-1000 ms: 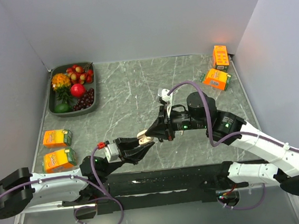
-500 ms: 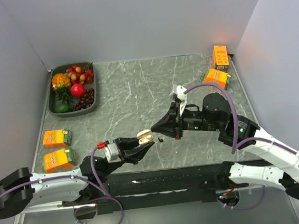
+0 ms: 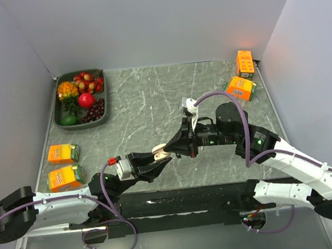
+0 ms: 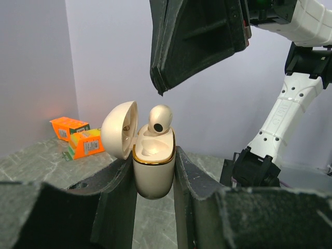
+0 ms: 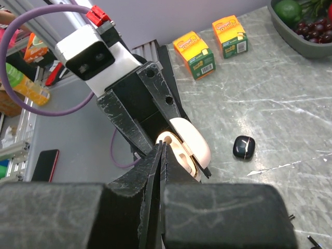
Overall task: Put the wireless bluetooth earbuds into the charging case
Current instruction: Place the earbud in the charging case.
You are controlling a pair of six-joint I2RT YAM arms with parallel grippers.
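One cream earbud (image 4: 159, 118) stands half inside the charging case (image 4: 153, 168), with its round top poking up. The case lid (image 4: 118, 129) is tipped open. My left gripper (image 4: 153, 161) squeezes the case from both sides and holds it upright at the near middle of the table (image 3: 151, 96). My right gripper (image 5: 162, 148) is pinched tight with nothing in it that I can see. Its tip is just above the earbud, not touching. A small black piece (image 5: 243, 147) lies on the table close by. Orange boxes (image 3: 63, 153) sit at the left, with more at the far right. A fruit tray (image 3: 84, 126) sits far left
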